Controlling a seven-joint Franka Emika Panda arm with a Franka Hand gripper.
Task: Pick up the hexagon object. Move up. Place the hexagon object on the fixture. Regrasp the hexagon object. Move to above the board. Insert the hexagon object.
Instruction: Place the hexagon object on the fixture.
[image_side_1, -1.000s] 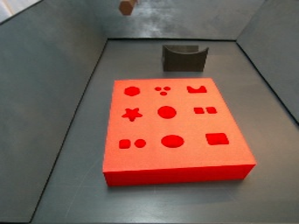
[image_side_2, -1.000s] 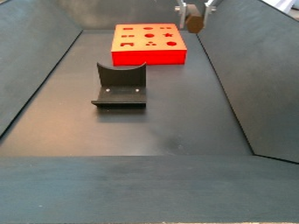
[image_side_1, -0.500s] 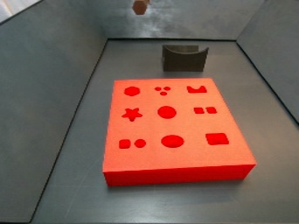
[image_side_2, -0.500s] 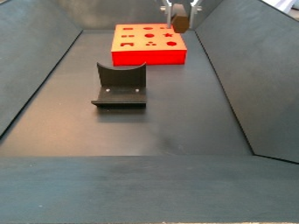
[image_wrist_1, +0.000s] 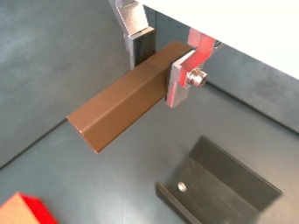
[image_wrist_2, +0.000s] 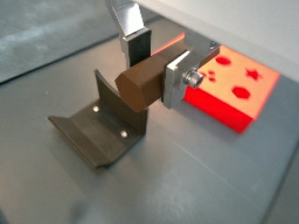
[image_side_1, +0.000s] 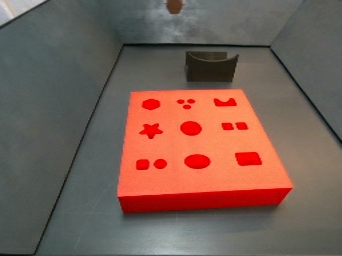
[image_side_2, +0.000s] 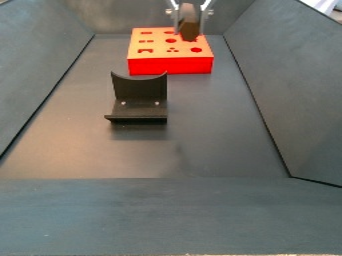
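Gripper (image_wrist_1: 160, 59): above floor, flat silver finger plates, dark pads; closed on hexagon object (image_wrist_1: 121, 108), which reads reddish-brown, plain, unpatterned in both wrist views. Red reflection visible on 1 finger plate (image_wrist_1: 201, 44). Board (image_side_1: 195, 150): bright red-orange top, darker red shaped recesses; front face same red. Fixture (image_side_2: 136, 99): dark grey-black, 2 small pale screw dots in wrist view (image_wrist_2: 114, 134). Floor (image_side_2: 160, 160): matte dark grey, walls slightly lighter grey.

The hexagon object (image_wrist_1: 121, 106) is seen as smooth, matt brown, plastic-like, clamped high up in the gripper (image_wrist_1: 160, 59) between brushed silver metal fingers (image_wrist_1: 179, 76). The board (image_side_1: 198, 151) looks matt red, the fixture (image_wrist_2: 103, 123) dull dark metal
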